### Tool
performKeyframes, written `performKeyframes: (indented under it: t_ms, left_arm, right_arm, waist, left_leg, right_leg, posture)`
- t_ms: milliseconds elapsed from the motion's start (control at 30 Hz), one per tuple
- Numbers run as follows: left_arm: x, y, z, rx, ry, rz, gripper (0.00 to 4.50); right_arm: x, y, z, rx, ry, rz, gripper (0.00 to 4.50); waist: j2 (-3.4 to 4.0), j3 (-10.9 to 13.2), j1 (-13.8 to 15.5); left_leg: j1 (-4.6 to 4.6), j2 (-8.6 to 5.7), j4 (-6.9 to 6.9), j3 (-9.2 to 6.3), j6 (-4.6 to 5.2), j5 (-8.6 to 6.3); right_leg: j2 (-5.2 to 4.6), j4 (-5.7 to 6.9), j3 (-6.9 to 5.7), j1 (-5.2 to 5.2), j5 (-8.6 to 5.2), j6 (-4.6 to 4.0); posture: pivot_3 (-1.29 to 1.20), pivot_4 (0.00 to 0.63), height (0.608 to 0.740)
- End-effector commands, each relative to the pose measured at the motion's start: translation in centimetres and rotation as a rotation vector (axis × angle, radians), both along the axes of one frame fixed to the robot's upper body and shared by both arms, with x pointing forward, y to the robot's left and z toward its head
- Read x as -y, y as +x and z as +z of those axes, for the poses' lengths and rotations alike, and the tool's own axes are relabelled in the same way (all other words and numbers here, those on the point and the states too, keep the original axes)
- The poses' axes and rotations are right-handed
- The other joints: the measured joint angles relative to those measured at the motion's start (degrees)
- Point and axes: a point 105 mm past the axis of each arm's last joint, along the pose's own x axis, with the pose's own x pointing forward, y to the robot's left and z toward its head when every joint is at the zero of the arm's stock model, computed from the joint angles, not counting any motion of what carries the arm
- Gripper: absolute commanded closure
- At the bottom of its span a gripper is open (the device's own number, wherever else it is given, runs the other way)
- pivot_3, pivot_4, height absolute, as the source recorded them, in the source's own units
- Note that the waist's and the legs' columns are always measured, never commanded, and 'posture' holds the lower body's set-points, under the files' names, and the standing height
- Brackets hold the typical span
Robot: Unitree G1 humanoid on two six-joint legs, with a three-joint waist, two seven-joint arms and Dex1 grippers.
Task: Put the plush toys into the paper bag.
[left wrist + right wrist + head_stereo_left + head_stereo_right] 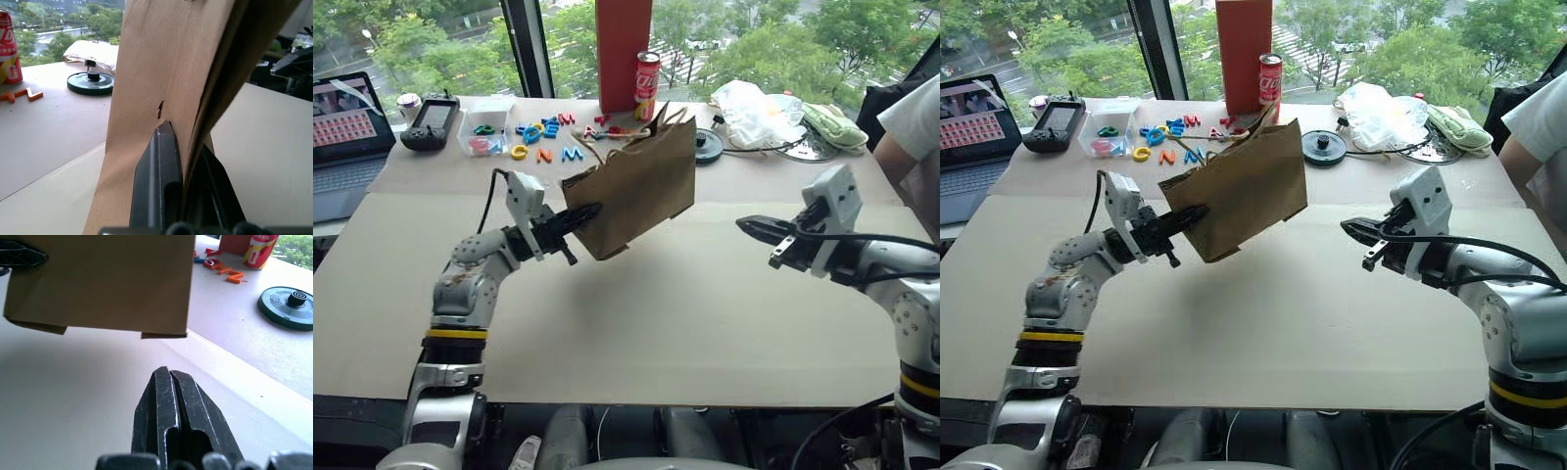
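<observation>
The brown paper bag hangs tilted in the air above the table, its twine handles toward the back. My left gripper is shut on the bag's lower left edge; in the left wrist view its fingers pinch the paper wall. My right gripper hovers to the right of the bag, apart from it, shut with nothing in it. The right wrist view shows its closed fingertips below the bag's bottom. The plush toys are out of view.
At the back of the table stand a tall red-orange box and a soda can, with plastic letters, a controller, a laptop, a black disc and a white plastic bag. A person's sleeve is at the right edge.
</observation>
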Motion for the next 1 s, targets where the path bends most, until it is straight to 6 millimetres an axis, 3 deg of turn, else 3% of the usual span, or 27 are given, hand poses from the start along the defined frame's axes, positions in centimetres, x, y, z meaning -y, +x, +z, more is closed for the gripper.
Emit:
performKeyframes:
  t_ms: [33, 200, 400, 500, 667, 1000]
  left_arm:
    - [-0.7, -2.0, 1.1, 0.006, 0.087, -0.190, 4.47]
    - [-1.5, -2.6, 0.3, -0.007, 0.210, -0.295, 4.47]
    - [0.0, -2.7, -1.3, 0.002, 0.228, -0.369, 4.47]
    - [0.5, -2.9, -3.0, -0.004, 0.250, -0.401, 4.47]
    - [0.2, -2.8, -4.2, -0.009, 0.274, -0.410, 4.47]
    - [-0.3, -2.5, -5.5, 0.007, 0.326, -0.381, 4.47]
  right_arm:
    - [0.4, -0.2, 2.3, 0.081, -0.016, 0.032, 4.50]
    - [0.7, 0.2, 3.2, 0.101, -0.020, 0.018, 4.50]
    - [-0.3, -0.5, 2.3, 0.055, -0.074, 0.090, 4.50]
    - [-1.1, -1.9, 1.8, -0.008, -0.166, 0.210, 4.50]
    - [-1.2, -1.7, 2.3, -0.024, -0.206, 0.253, 4.50]
    - [-1.2, -1.9, 1.1, -0.076, -0.254, 0.303, 4.50]
  waist:
    - [0.02, 0.0, 0.3]
    - [0.03, 0.0, 0.8]
    - [0.02, 0.0, 1.1]
    - [0.03, 0.0, 1.1]
    - [0.02, 0.0, 0.7]
    - [0.02, 0.0, 0.8]
  left_leg:
    - [-0.01, 0.00, 0.01, 0.01, 0.00, 0.00]
    - [-0.04, -0.06, 0.02, 0.11, 0.00, 0.00]
    - [-0.14, -0.07, 0.03, 0.10, 0.02, -0.01]
    - [-0.15, -0.07, 0.04, 0.11, 0.04, -0.02]
    - [-0.12, -0.01, 0.09, 0.07, 0.05, -0.03]
    - [-0.12, -0.04, 0.10, 0.07, 0.06, -0.03]
  right_leg:
    - [-0.01, 0.01, -0.01, 0.00, 0.00, 0.00]
    - [-0.10, -0.08, -0.02, 0.00, -0.01, 0.01]
    - [-0.11, -0.08, -0.02, -0.04, -0.02, 0.04]
    - [-0.10, -0.08, -0.01, -0.06, -0.02, 0.04]
    - [-0.06, -0.07, 0.00, -0.04, -0.02, 0.03]
    - [-0.10, -0.05, 0.00, -0.03, -0.02, 0.04]
  posture:
    - [0.00, 0.150, 0.740]
    - [0.00, 0.150, 0.740]
    - [0.00, 0.150, 0.740]
    - [0.00, 0.150, 0.740]
    - [0.00, 0.150, 0.740]
    - [0.00, 0.150, 0.740]
